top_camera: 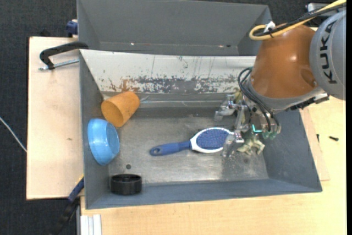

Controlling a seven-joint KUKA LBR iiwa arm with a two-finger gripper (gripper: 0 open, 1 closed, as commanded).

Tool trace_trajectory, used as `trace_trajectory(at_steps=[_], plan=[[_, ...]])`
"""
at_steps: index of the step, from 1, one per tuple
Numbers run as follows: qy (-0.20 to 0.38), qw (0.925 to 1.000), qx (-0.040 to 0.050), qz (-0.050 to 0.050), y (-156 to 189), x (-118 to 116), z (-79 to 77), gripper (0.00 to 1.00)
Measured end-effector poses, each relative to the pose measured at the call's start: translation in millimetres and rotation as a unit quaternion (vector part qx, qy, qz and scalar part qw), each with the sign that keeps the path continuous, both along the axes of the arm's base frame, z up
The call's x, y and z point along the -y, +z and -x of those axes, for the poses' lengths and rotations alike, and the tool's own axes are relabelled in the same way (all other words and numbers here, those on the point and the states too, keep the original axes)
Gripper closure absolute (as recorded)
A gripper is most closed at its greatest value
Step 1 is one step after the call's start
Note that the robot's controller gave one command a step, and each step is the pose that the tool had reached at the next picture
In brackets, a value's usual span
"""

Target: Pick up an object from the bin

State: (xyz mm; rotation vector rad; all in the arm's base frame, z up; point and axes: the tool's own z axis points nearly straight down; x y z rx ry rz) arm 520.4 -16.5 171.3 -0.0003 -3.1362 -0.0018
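A blue hairbrush point(190, 143) with a white-rimmed oval head lies on the bin floor, its handle pointing left. My gripper point(237, 146) hangs low at the right side of the bin, right next to the brush head, and its fingertips point(229, 149) are at the head's right edge. Its jaws stand a little apart, and nothing is between them.
An orange cup point(121, 108) lies on its side at the back left. Below it a blue bowl point(103, 141) leans against the left wall. A black round lid point(126, 184) sits in the front left corner. The arm's orange cover hangs over the right rim.
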Motion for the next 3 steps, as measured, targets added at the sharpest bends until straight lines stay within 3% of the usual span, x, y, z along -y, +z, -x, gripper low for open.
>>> trace_trajectory(at_steps=[1,2,3], plan=[[-0.006,1.0000,0.0059,-0.001,-101,-23,-5.5,0.00],[0.005,1.0000,0.0061,0.000,-69,-26,3.6,0.00],[-0.002,1.0000,0.0053,0.000,-69,-15,1.7,0.00]])
